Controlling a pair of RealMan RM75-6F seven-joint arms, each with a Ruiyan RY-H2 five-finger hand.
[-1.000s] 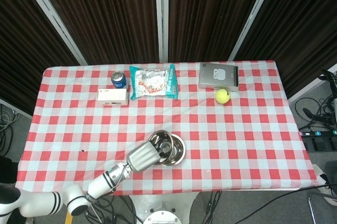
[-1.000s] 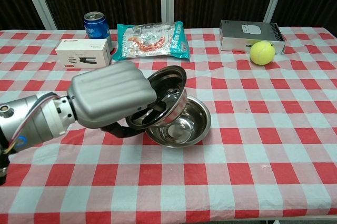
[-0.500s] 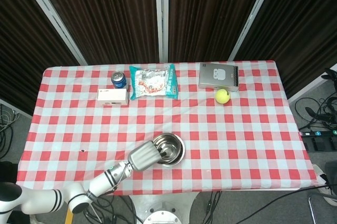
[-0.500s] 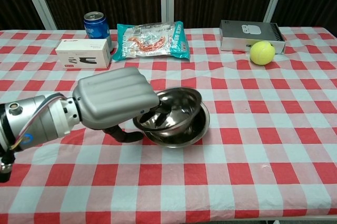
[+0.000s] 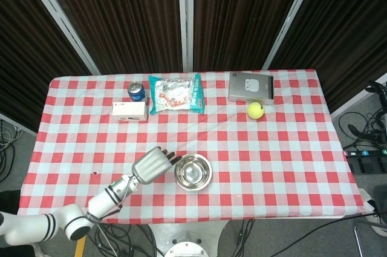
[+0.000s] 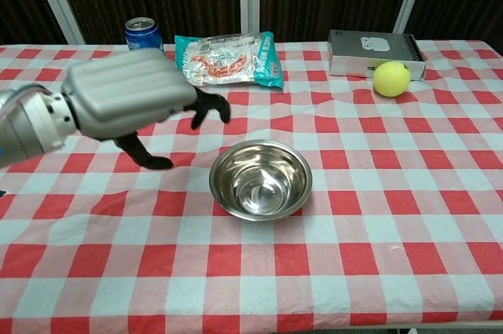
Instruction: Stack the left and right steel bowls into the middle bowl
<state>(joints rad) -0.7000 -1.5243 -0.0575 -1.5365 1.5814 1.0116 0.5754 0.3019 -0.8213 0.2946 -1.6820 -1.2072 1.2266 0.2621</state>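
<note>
The left hand, fingers spread and holding nothing, hangs just left of the nested steel bowls near the table's front edge.

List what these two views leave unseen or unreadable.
- Right hand: not in chest view, only partly in head view.
- White box: chest view, left hand covers it.
- Bowl stack: number of nested bowls unclear in both views.
- Snack bag print: too small to read.

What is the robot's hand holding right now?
Nothing. The left hand is open in the air beside the steel bowls, which sit stacked on the table, and it touches none of them. The right hand is only partly in view.
</note>
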